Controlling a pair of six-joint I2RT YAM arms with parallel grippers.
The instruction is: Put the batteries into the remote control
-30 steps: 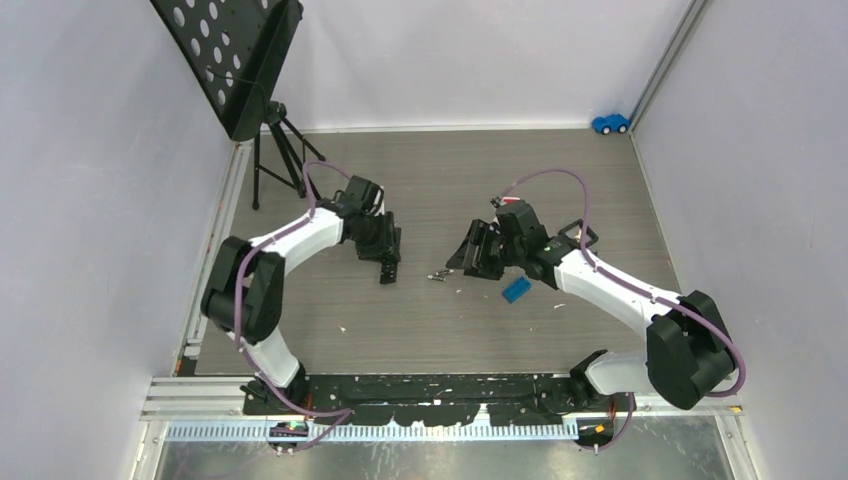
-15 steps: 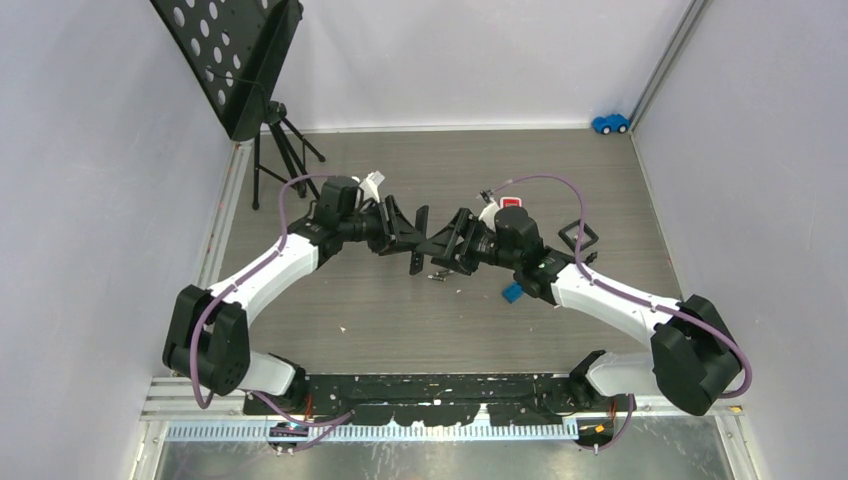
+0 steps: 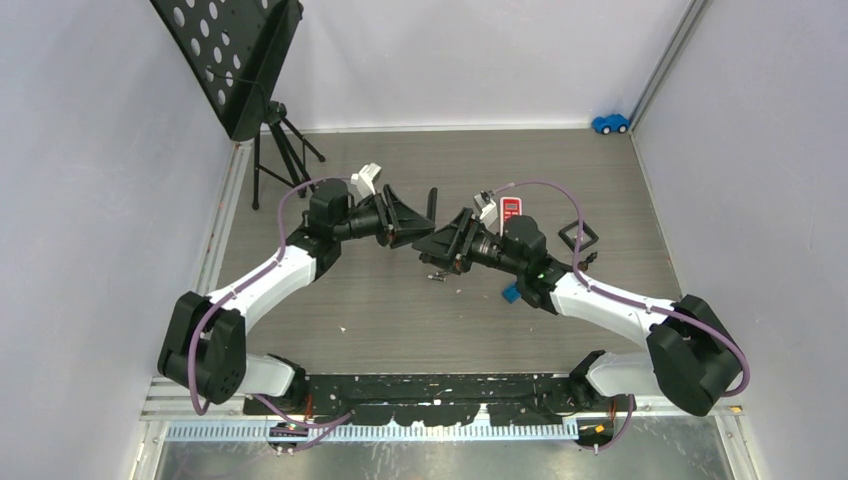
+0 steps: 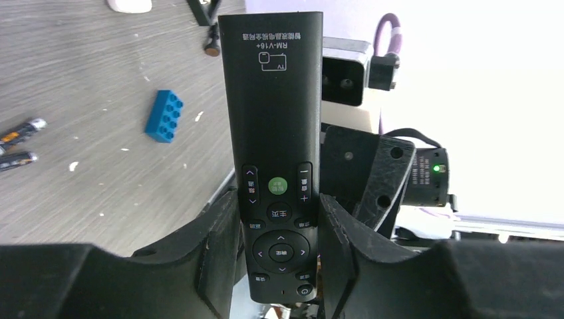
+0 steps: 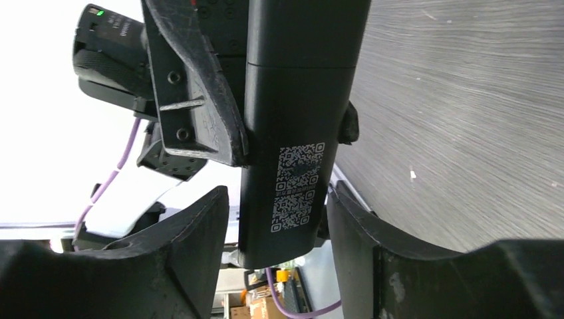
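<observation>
My left gripper [image 3: 408,222] is shut on a black remote control [image 3: 432,207] and holds it above the floor. In the left wrist view its button side faces the camera, clamped between my fingers [image 4: 278,203]. My right gripper [image 3: 447,240] meets it from the other side. In the right wrist view the remote's back [image 5: 296,133], with QR codes, stands between my open right gripper [image 5: 279,199], with a gap at the left finger. Two thin batteries [image 3: 436,273] lie on the floor below; they also show in the left wrist view [image 4: 20,129].
A blue block [image 3: 511,293] lies on the floor by the right arm and shows in the left wrist view [image 4: 164,116]. A small red remote [image 3: 511,207], a white piece [image 3: 367,178], a black stand [image 3: 245,70] and a blue toy car [image 3: 610,123] are further back.
My left gripper has lifted the black remote off the floor and swung it right. My right gripper has moved left until its jaws straddle the remote's end.
</observation>
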